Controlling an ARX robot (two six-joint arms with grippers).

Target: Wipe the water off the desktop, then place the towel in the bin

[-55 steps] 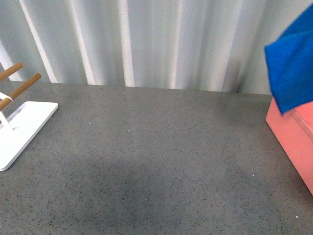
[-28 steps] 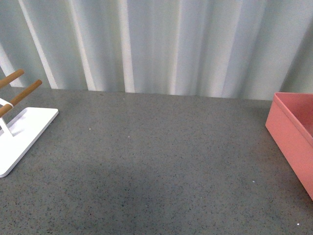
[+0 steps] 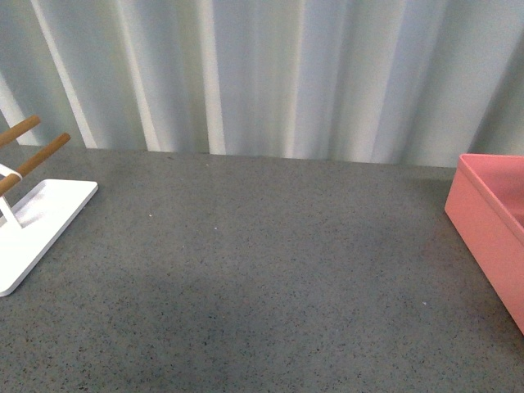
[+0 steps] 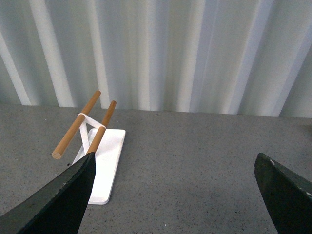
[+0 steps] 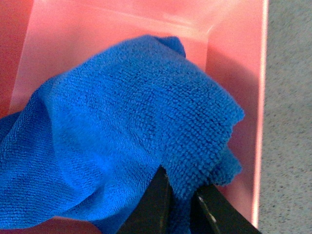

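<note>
In the right wrist view the blue towel [image 5: 122, 126] hangs inside the pink bin [image 5: 234, 58], bunched over its floor. My right gripper [image 5: 181, 192] is shut on the towel, a fold pinched between its black fingers [image 5: 156, 204]. In the front view only the bin's left wall [image 3: 487, 229] shows at the right edge of the grey desktop [image 3: 262, 270]; towel and arms are out of that view. My left gripper [image 4: 175, 185] stands open above the desktop [image 4: 185, 161], its dark fingers [image 4: 63, 195] wide apart with nothing between them.
A white rack [image 3: 37, 221] with wooden rods [image 3: 37, 155] stands at the desktop's left side, also seen in the left wrist view as the rack [image 4: 105, 161]. A pale pleated curtain [image 3: 262, 74] closes off the back. The desktop edge [image 5: 287, 122] runs beside the bin.
A second ago the towel hung in the upper right of the front view above the bin; it has since gone out of that view. The desktop and rack have not moved.
</note>
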